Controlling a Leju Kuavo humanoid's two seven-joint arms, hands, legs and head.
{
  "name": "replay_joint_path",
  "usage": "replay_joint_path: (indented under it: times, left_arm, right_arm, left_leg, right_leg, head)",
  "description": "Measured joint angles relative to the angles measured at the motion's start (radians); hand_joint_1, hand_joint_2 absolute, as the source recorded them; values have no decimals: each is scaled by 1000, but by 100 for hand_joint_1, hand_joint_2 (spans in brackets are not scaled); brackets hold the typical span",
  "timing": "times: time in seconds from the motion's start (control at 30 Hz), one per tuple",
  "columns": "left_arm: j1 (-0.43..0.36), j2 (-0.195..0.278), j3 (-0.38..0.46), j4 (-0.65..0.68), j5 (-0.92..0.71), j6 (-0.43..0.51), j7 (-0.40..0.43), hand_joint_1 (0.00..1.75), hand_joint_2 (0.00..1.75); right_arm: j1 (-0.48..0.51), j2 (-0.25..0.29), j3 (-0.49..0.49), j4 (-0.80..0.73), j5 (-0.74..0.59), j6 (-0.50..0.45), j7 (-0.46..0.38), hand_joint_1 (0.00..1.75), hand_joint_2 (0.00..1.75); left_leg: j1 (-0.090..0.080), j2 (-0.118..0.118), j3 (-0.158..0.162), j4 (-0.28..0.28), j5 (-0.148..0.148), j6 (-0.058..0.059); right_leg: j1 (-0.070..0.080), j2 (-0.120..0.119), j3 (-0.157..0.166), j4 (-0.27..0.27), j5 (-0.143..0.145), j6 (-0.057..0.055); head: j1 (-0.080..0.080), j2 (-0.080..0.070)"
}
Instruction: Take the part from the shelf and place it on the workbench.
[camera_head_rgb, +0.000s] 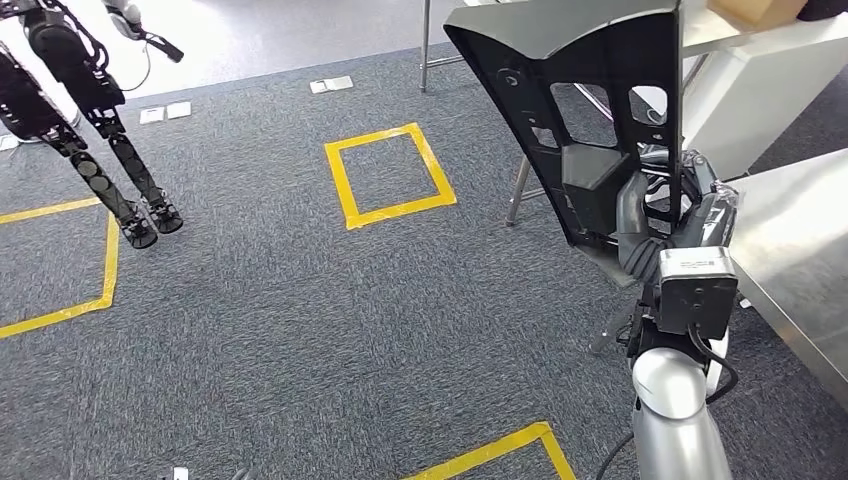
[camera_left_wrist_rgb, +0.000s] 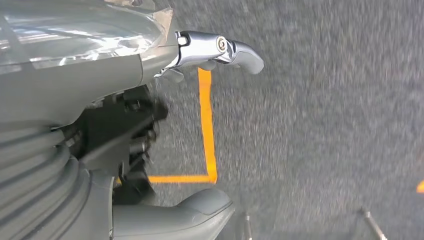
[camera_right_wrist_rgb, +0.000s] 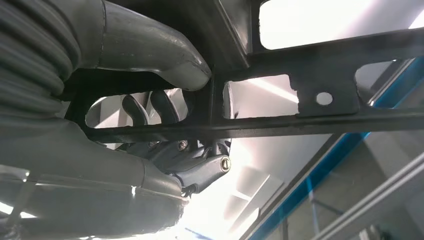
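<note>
One part in hand: we see the black part, a flat plastic panel with cut-out windows and a round hole, held up in the air at the right of the scene, standing roughly upright and leaning a little to the left.
Right hand: our right hand grips the part at its lower end; in the right wrist view the grey thumb presses one face of a black rib while darker fingers curl through an opening from the other side, so the hand is closed around the part.
Left hand: our left hand hangs over the carpet with nothing in it; its thumb and one metal-jointed finger stick out, well apart from each other.
Bench: a bench with a shiny metal top lies at the right edge, just beside the right arm; the part is above and left of it, not touching it.
Floor: grey carpet with yellow tape squares, one far and centre, others at the left and near edges.
Other robot: the black legs of another robot stand at the far left.
Far right: we see a white unit and metal legs behind the part.
</note>
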Motion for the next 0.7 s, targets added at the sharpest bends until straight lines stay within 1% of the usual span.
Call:
replay_joint_path:
  times: [0.03, 0.07, 0.1, 0.13, 0.17, 0.2, 0.23, 0.27, 0.3, 0.33, 0.37, 0.4, 0.43, 0.47, 0.5, 0.53, 0.57, 0.6, 0.63, 0.67, 0.7]
  left_arm:
    - [-1, 0, 1, 0, -4, -3, 1, 0, 175]
    - [-2, 0, 2, -1, -11, 0, 1, 0, 175]
    - [-3, -2, 2, -1, -16, 5, 2, 0, 175]
    - [-5, -4, 3, -1, -16, 8, 2, 0, 175]
    - [-8, -6, 6, -2, -13, 7, 2, 0, 175]
    - [-11, -8, 10, -2, -10, 4, 3, 0, 175]
    - [-13, -10, 14, -2, -10, 3, 5, 0, 175]
    - [-12, -11, 16, -3, -13, 5, 7, 0, 175]
    - [-11, -12, 19, -3, -13, 5, 8, 0, 175]
    - [-8, -12, 23, -3, -10, 3, 9, 0, 175]
    - [-6, -13, 28, -3, -7, 1, 8, 0, 175]
    - [-6, -13, 34, -3, -9, 3, 8, 0, 175]
    - [-6, -13, 37, -3, -15, 9, 8, 0, 175]
    - [-7, -12, 39, -3, -20, 14, 8, 0, 175]
    - [-8, -12, 41, -3, -21, 14, 8, 0, 175]
    - [-8, -13, 44, -3, -15, 6, 7, 0, 175]
    - [-8, -13, 48, -3, -8, -3, 7, 0, 175]
    - [-8, -14, 52, -3, -5, -8, 7, 0, 175]
    - [-8, -15, 54, -3, -7, -7, 7, 0, 175]
    - [-9, -16, 56, -3, -16, 1, 7, 0, 175]
    - [-11, -17, 56, -3, -25, 10, 8, 0, 175]
  right_arm:
    - [-3, -1, 0, 0, -1, -2, 0, 175, 175]
    - [-5, -2, 0, -1, -1, -5, 0, 175, 175]
    - [-6, -3, -1, -1, -1, -9, 0, 175, 175]
    - [-7, -5, -3, -2, -2, -12, 0, 175, 175]
    - [-7, -6, -6, -3, -3, -15, 0, 175, 175]
    - [-8, -8, -8, -5, -5, -17, 0, 175, 175]
    - [-10, -10, -10, -6, -6, -19, 0, 175, 175]
    - [-13, -10, -11, -7, -6, -21, 0, 175, 175]
    - [-15, -10, -11, -8, -7, -22, 0, 175, 175]
    - [-15, -10, -11, -7, -8, -23, 0, 175, 175]
    - [-14, -11, -11, -7, -8, -25, 0, 175, 175]
    - [-13, -11, -11, -7, -9, -28, 0, 175, 175]
    - [-13, -12, -11, -6, -9, -31, 0, 175, 175]
    - [-13, -12, -11, -6, -9, -33, 0, 175, 175]
    - [-13, -12, -11, -6, -10, -35, 0, 175, 175]
    - [-13, -13, -11, -6, -10, -36, 0, 175, 175]
    - [-12, -12, -11, -6, -10, -37, -1, 175, 175]
    - [-12, -12, -11, -7, -10, -37, -1, 175, 175]
    - [-12, -12, -11, -7, -10, -38, -2, 175, 175]
    - [-11, -13, -11, -7, -10, -38, -3, 175, 175]
    - [-11, -13, -11, -7, -9, -39, -4, 175, 175]
  left_leg:
    - [-2, 10, 4, 1, -4, -7]
    - [-5, 21, 9, 1, -9, -14]
    - [-5, 32, 14, 0, -12, -21]
    - [-3, 44, 21, -2, -15, -27]
    - [2, 42, 24, -1, -20, -34]
    - [7, 21, 23, 10, -31, -39]
    - [10, -9, 11, 41, -51, -42]
    - [12, -45, -12, 90, -80, -43]
    - [12, -71, -46, 160, -114, -42]
    - [12, -82, -84, 230, -142, -41]
    - [12, -86, -114, 279, -154, -41]
    - [12, -88, -130, 295, -146, -40]
    - [12, -89, -124, 267, -117, -38]
    - [14, -97, -102, 208, -75, -37]
    - [17, -116, -74, 138, -36, -35]
    - [19, -137, -51, 81, -10, -35]
    - [20, -152, -36, 43, 4, -33]
    - [18, -159, -31, 28, 7, -30]
    - [13, -151, -29, 25, 6, -26]
    - [10, -138, -27, 21, 10, -19]
    - [8, -127, -25, 16, 14, -10]
  right_leg:
    - [4, -24, 31, -53, 17, -1]
    - [9, -39, 48, -81, 25, -7]
    - [16, -35, 51, -85, 28, -14]
    - [19, -20, 50, -87, 30, -23]
    - [14, -6, 52, -89, 32, -30]
    - [10, 8, 54, -92, 34, -38]
    - [5, 21, 57, -94, 36, -48]
    - [2, 33, 59, -96, 37, -57]
    - [6, 48, 59, -96, 37, -63]
    - [9, 63, 59, -95, 37, -67]
    - [12, 78, 59, -95, 37, -67]
    - [14, 95, 59, -95, 36, -67]
    - [14, 110, 60, -94, 36, -67]
    - [13, 125, 62, -92, 36, -67]
    - [12, 138, 62, -90, 36, -66]
    - [14, 149, 59, -87, 35, -64]
    - [15, 160, 55, -84, 35, -60]
    - [17, 169, 50, -84, 36, -54]
    - [19, 178, 45, -86, 38, -46]
    - [18, 187, 40, -88, 40, -39]
    - [18, 179, 34, -81, 38, -34]
  head:
    - [-1, 0]
    - [-2, 0]
    - [-4, 0]
    - [-6, 0]
    - [-7, 0]
    - [-8, 0]
    - [-9, 0]
    - [-12, 0]
    - [-13, 0]
    - [-15, 0]
    - [-15, 0]
    - [-16, 0]
    - [-16, 0]
    - [-16, 0]
    - [-16, 0]
    - [-16, 0]
    - [-15, 0]
    - [-15, 0]
    - [-15, 0]
    - [-15, 0]
    - [-15, 0]
